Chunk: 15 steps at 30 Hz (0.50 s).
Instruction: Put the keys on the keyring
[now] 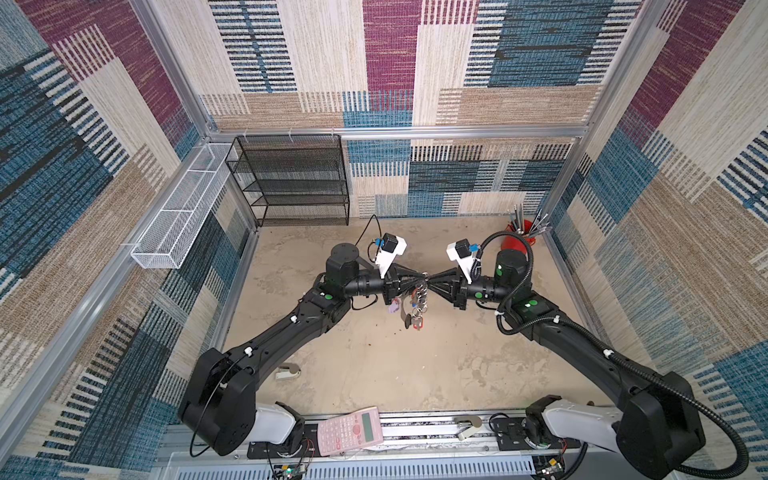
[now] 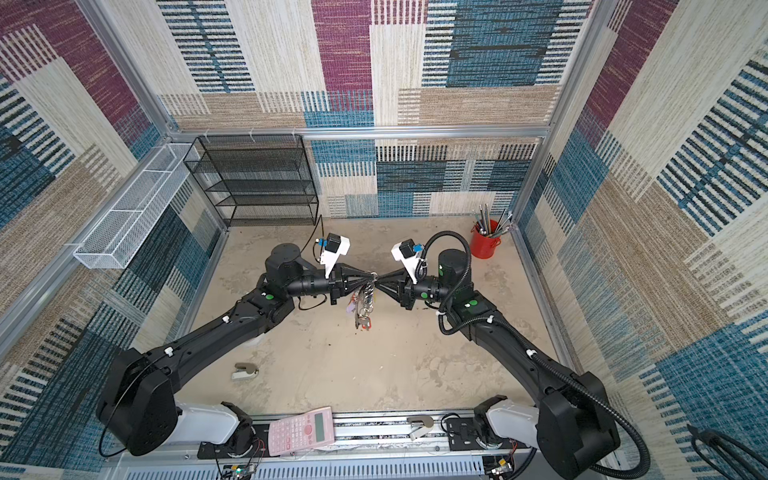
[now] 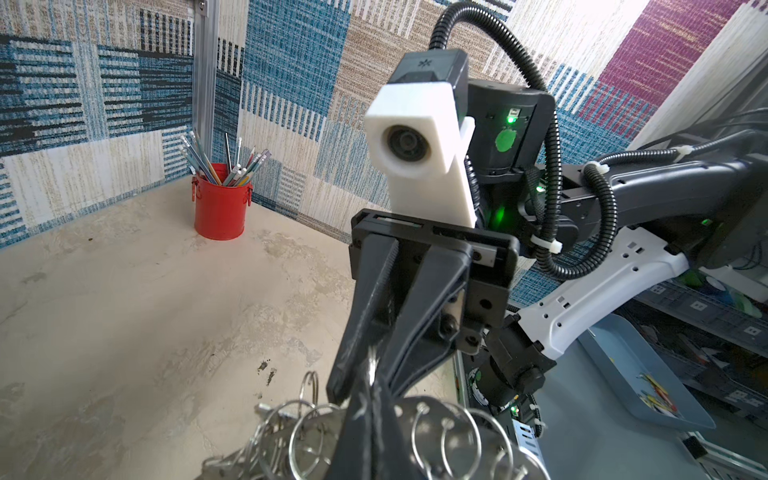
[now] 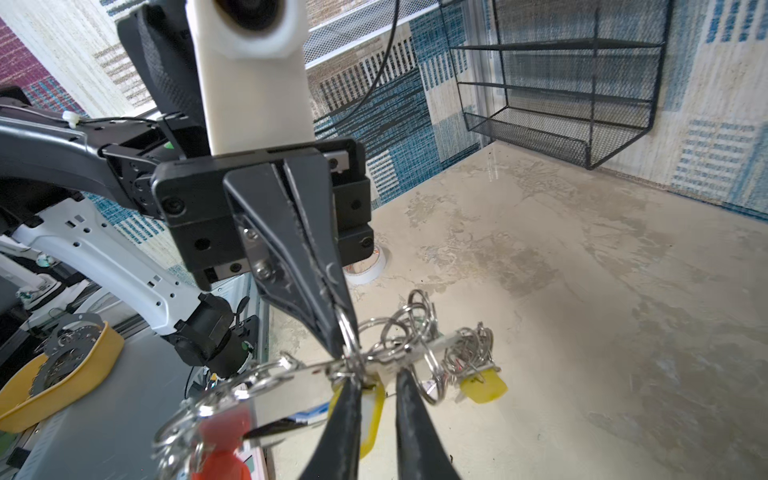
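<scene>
Both arms meet tip to tip above the middle of the table. The keyring (image 1: 419,300) (image 2: 365,301), a flat grey ring (image 3: 432,440) (image 4: 291,386) hung with small silver rings and coloured tags, hangs below them. My left gripper (image 1: 424,276) (image 2: 372,276) (image 3: 373,424) (image 4: 343,353) is shut on its edge. My right gripper (image 1: 430,277) (image 2: 378,277) (image 3: 368,386) (image 4: 379,380) is open by a narrow gap. The keys' yellow tag (image 4: 373,415) hangs by its fingers, under a small silver ring at the keyring's edge. Another yellow tag (image 4: 484,388) hangs further along.
A red cup of pencils (image 1: 517,235) (image 3: 220,208) stands at the back right. A black mesh shelf (image 1: 295,183) and a white wire basket (image 1: 174,216) line the back left. A pink calculator (image 1: 349,430) lies at the front edge, a small beige object (image 1: 286,371) front left.
</scene>
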Each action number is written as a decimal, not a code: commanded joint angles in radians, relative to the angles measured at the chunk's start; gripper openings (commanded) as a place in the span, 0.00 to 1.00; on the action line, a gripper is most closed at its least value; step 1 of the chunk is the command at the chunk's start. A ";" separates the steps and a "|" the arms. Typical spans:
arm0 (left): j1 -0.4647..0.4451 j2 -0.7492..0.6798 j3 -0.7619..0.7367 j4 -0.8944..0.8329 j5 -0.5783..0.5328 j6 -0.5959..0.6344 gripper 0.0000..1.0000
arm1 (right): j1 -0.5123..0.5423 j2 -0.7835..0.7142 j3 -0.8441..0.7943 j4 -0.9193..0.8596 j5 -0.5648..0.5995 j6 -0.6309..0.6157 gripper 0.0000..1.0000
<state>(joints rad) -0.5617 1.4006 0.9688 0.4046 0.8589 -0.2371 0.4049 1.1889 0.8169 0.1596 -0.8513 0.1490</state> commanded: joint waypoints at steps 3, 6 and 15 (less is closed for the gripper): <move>0.000 -0.004 -0.021 0.086 -0.013 -0.043 0.00 | -0.058 -0.059 -0.019 0.006 0.081 0.052 0.23; -0.001 -0.002 -0.022 0.097 -0.011 -0.051 0.00 | -0.085 -0.108 -0.024 -0.028 0.122 0.056 0.29; -0.001 0.016 -0.031 0.166 0.021 -0.101 0.00 | -0.087 -0.130 -0.022 0.058 0.021 0.082 0.38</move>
<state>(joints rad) -0.5632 1.4143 0.9432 0.4725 0.8520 -0.3019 0.3164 1.0473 0.7918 0.1562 -0.7795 0.2047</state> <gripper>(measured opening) 0.049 0.381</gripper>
